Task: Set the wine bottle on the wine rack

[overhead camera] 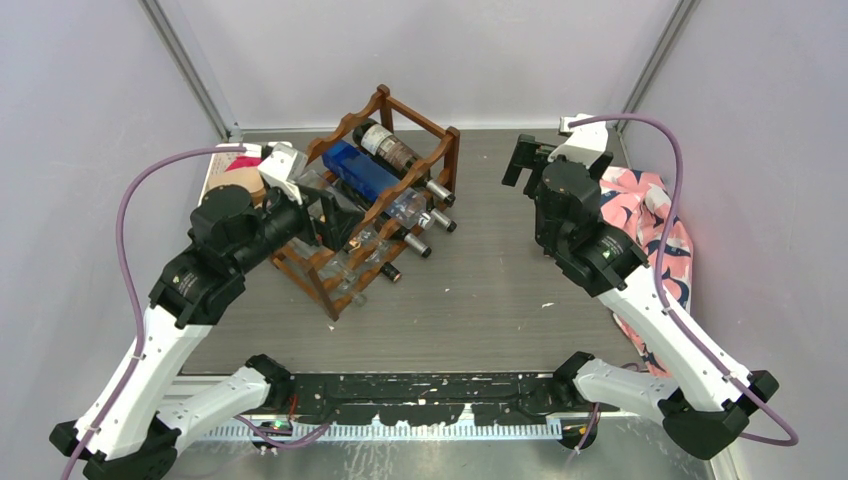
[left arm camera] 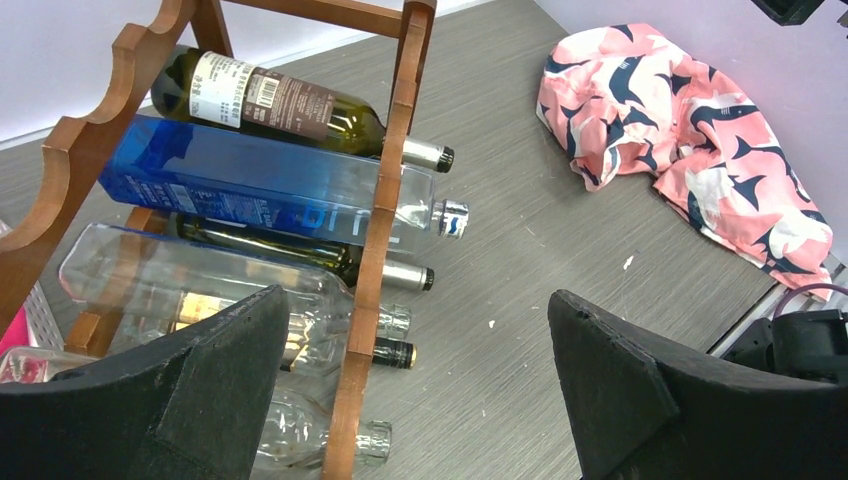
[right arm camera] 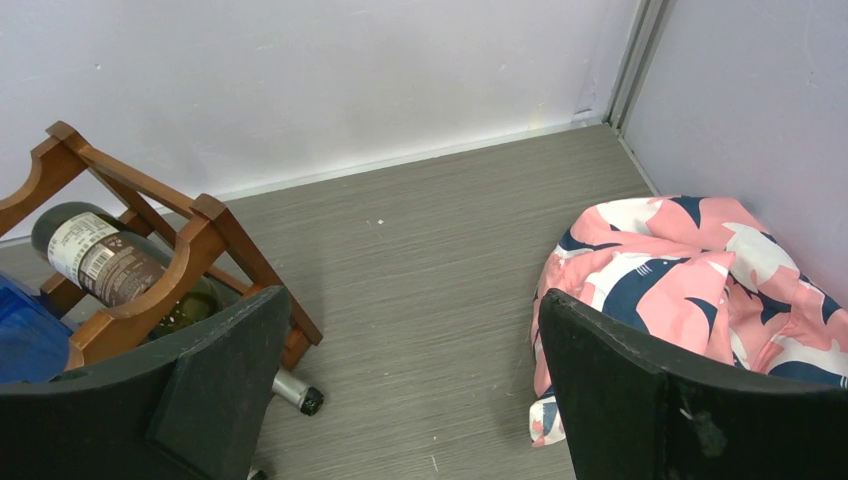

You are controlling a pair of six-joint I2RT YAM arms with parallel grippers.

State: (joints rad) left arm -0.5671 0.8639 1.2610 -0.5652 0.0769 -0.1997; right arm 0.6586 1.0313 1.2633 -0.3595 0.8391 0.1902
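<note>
Since the wine bottle (left arm camera: 270, 100) rests in the wine rack (left arm camera: 385, 200), placing seems done; left end effector (left arm camera: 418, 370) and right end effector (right arm camera: 413, 370), spread empty, need only retreat cleanly.

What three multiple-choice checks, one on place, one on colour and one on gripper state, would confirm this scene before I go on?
1. Where does the pink shark-print cloth lie?
A) inside the wine rack
B) on the table, to the right of the rack
C) in the left gripper

2. What colour is the square-sided bottle in the rack?
A) red
B) yellow
C) blue

3. How is the left gripper?
A) open, holding nothing
B) shut on a bottle
C) out of view

Answers:
1 B: the cloth lies crumpled on the table, well apart from the rack.
2 C: the left wrist view shows its blue body lying across the rails.
3 A: its fingers stand wide apart, with nothing held between them.
</note>
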